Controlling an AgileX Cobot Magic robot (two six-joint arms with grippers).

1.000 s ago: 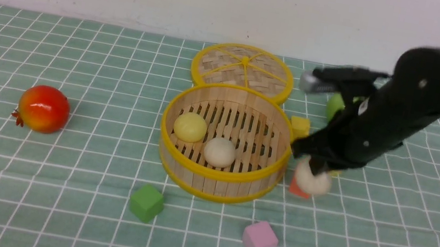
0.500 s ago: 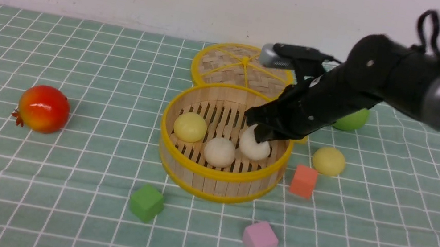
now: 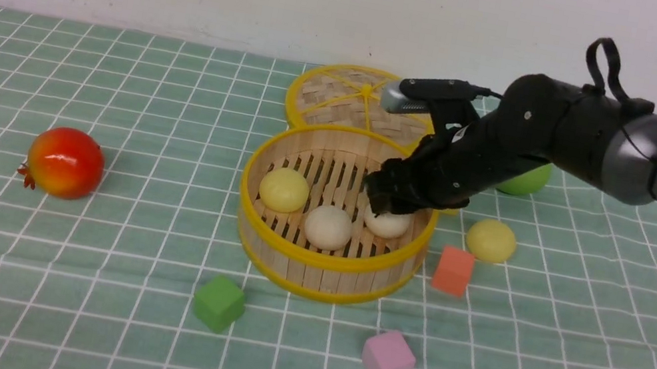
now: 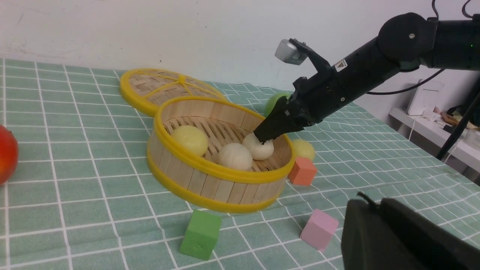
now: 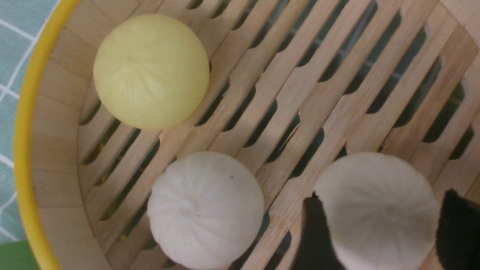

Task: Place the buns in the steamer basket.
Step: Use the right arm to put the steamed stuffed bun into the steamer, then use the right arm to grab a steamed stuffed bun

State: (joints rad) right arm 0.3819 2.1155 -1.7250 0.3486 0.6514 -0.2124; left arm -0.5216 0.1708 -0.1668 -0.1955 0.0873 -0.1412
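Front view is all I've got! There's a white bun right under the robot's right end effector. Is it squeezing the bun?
Observer: No. The right wrist view shows the fingertips of the right end effector apart, one on each side of the white bun, with the near finger close beside it.
Child: What's behind that hand, off to the right side?
Observer: The left wrist view shows a white box on a pale ledge beyond the table.
Child: Can you see through the basket floor?
Observer: Yes, the right wrist view shows white lines under the slats of the steamer basket.
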